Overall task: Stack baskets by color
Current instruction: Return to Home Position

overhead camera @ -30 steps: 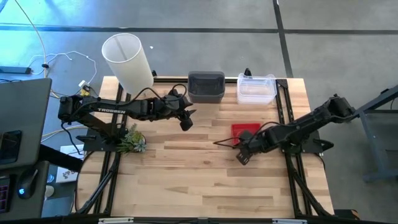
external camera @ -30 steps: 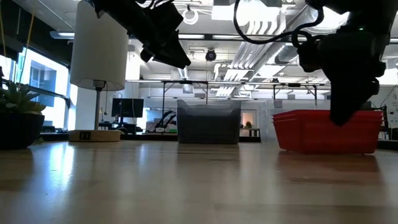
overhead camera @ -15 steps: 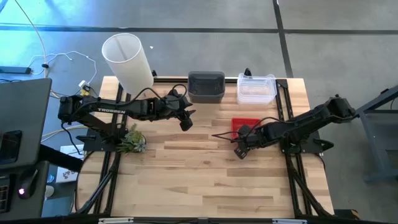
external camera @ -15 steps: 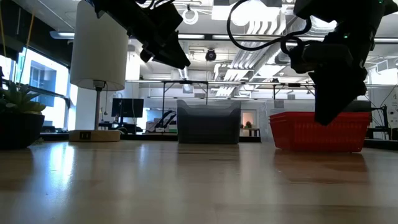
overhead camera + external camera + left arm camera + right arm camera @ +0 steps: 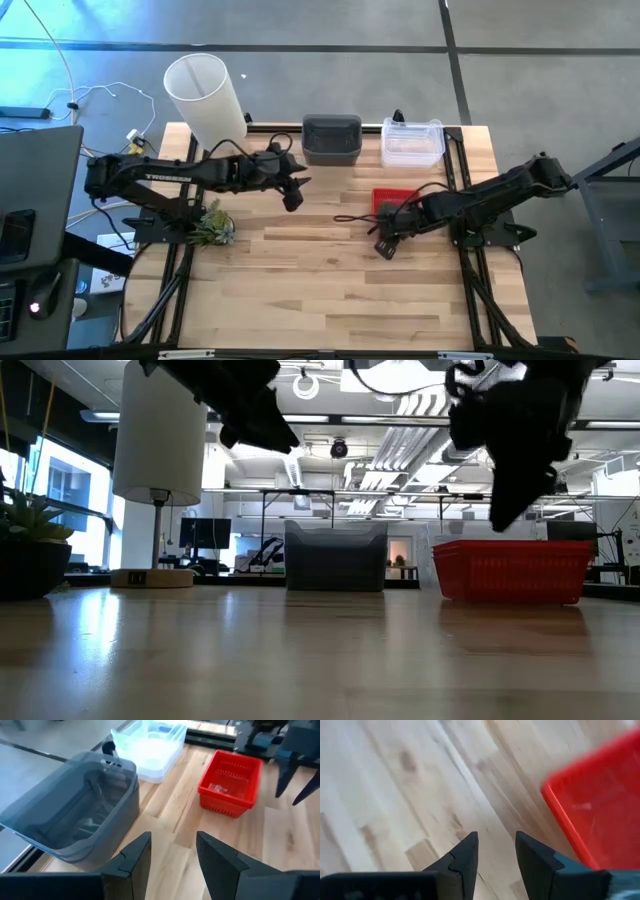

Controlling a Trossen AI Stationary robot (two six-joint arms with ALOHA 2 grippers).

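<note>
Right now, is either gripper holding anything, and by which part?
Nothing is held. The left gripper hangs open and empty near the grey baskets; the right gripper is open and empty beside the red baskets.

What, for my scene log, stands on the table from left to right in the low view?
Plant → lamp → grey baskets → red baskets. Clear baskets omitted: they overlap the red. The left gripper hangs high between lamp and grey baskets, the right gripper above the red ones.

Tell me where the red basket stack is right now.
In the high view the red stack sits right of centre on the table, just below the clear stack in the picture, with the right pincer hovering beside it.
</note>
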